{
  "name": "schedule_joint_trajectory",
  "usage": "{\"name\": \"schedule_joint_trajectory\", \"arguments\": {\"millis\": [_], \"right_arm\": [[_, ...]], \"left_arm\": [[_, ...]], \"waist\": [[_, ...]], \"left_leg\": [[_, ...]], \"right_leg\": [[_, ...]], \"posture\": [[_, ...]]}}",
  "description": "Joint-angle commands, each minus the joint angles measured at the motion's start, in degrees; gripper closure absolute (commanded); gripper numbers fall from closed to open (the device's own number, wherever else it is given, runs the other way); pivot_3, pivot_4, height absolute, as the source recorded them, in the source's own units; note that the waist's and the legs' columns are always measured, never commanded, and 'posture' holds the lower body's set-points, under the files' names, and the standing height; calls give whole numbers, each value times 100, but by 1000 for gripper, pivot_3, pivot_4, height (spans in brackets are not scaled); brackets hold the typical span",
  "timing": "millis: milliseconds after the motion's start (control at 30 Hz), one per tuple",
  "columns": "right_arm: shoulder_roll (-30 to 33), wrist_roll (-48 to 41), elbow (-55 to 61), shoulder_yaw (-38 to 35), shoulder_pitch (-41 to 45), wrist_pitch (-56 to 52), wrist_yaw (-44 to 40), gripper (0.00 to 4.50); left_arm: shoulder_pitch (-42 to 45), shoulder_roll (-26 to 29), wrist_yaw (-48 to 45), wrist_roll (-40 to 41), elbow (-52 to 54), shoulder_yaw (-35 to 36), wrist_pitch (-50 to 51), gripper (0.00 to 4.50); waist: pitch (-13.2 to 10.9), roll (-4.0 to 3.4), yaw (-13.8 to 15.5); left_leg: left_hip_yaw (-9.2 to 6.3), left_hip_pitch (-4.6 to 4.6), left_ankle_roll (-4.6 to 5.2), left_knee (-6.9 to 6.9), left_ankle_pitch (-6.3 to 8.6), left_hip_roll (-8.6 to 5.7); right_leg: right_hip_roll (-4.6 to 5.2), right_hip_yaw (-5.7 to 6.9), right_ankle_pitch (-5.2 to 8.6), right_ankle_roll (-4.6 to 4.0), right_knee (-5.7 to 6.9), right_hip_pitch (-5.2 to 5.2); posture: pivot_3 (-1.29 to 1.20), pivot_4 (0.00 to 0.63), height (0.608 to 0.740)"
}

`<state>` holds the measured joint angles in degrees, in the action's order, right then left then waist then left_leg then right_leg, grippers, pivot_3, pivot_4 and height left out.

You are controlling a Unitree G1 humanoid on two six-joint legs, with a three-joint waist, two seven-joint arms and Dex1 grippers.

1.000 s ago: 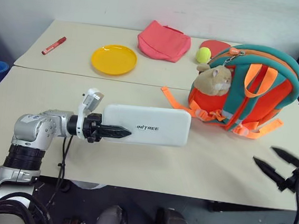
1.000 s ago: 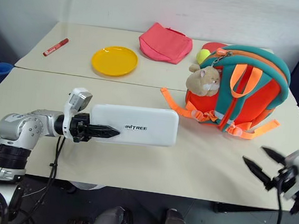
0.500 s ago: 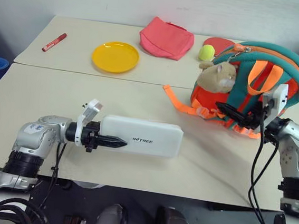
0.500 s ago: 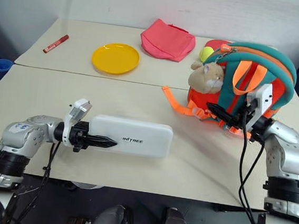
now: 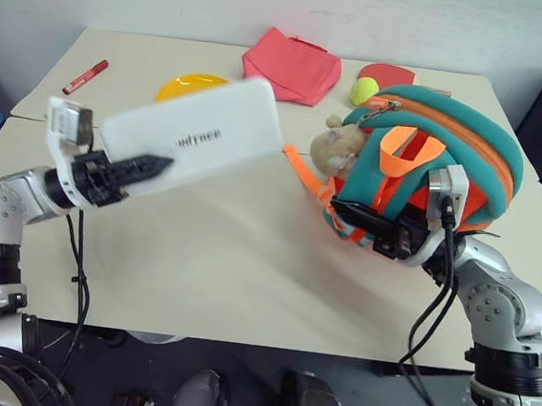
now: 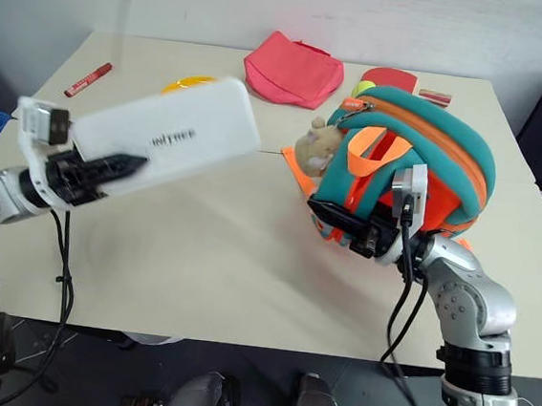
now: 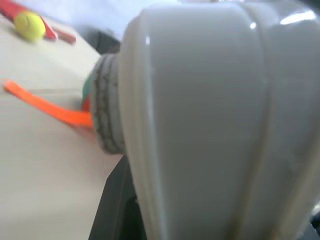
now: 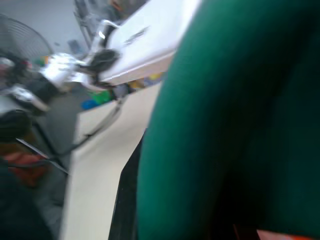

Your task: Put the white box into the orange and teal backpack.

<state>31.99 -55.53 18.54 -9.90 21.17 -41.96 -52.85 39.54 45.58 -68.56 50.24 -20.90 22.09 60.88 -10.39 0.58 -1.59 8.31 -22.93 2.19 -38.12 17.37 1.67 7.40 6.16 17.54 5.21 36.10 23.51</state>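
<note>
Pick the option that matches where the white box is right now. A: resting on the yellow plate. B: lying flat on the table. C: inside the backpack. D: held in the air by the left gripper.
D: the left gripper grips one end of the white box, which tilts up clear of the table, apart from the orange and teal backpack.

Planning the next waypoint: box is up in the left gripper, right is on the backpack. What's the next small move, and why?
Probably carry the white box right, toward the top of the orange and teal backpack. The left gripper holds the box by one end, raised above the table and apart from the bag. The right gripper is shut on the backpack's front. Whether the zipper is open I cannot tell.
</note>
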Motion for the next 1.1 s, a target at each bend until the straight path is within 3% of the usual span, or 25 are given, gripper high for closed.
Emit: {"name": "schedule_joint_trajectory", "arguments": {"millis": [33, 200, 400, 533, 733, 900, 1100], "right_arm": [[359, -1535, 933, -406, -292, -762, 405, 4488], [1400, -3357, 1462, -1063, -1135, -1447, 965, 4488], [2314, -3375, 1038, -2193, -2028, -1597, 793, 4488], [2420, -3024, 907, -2353, -2202, -1503, 694, 4488], [2147, -2697, 1082, -2011, -2100, -1253, 767, 4488], [2114, -2691, 1139, -2144, -2291, -1227, 762, 4488], [2089, -2592, 1172, -2194, -2618, -1204, 708, 4488]], "left_arm": [[83, 228, -79, 9, -212, 165, -102, 3182], [65, 218, -295, -19, -36, -91, -135, 3182], [27, 18, -591, 92, 1121, -586, -264, 3182], [66, -241, -616, -45, 1549, -964, -540, 3182], [252, -676, -270, -635, 1221, -1342, -1261, 3182], [492, -965, -235, -814, 1013, -1503, -1572, 3182], [889, -1074, 33, -2066, 315, -2155, -2826, 3182]], "waist": [[-1, 2, 2], [-16, 29, 37], [-31, 65, 160], [-31, 68, 185], [-31, 68, 212], [-32, 69, 266], [-32, 71, 333]], "left_leg": [[1, -1, 1, 1, 1, -1], [-4, -9, 4, 1, 2, -3], [-2, -13, 10, -9, 3, -5], [-1, -11, 15, -12, 1, -8], [-1, -11, 15, -15, -3, -9], [-1, -13, 19, -19, -5, -13], [-6, -15, 33, -25, -9, -28]], "right_leg": [[-1, 0, 0, 0, -3, 1], [3, 5, -1, 2, -11, 1], [3, 2, -6, 9, -20, -1], [6, -2, -9, 12, -25, -1], [2, 1, -9, 12, -21, 0], [2, 2, -11, 15, -19, -1], [4, 7, -15, 23, -20, -6]], "posture": [[0, 150, 740], [0, 150, 740], [0, 150, 740], [0, 150, 740], [0, 150, 740], [0, 150, 740], [0, 150, 740]]}}
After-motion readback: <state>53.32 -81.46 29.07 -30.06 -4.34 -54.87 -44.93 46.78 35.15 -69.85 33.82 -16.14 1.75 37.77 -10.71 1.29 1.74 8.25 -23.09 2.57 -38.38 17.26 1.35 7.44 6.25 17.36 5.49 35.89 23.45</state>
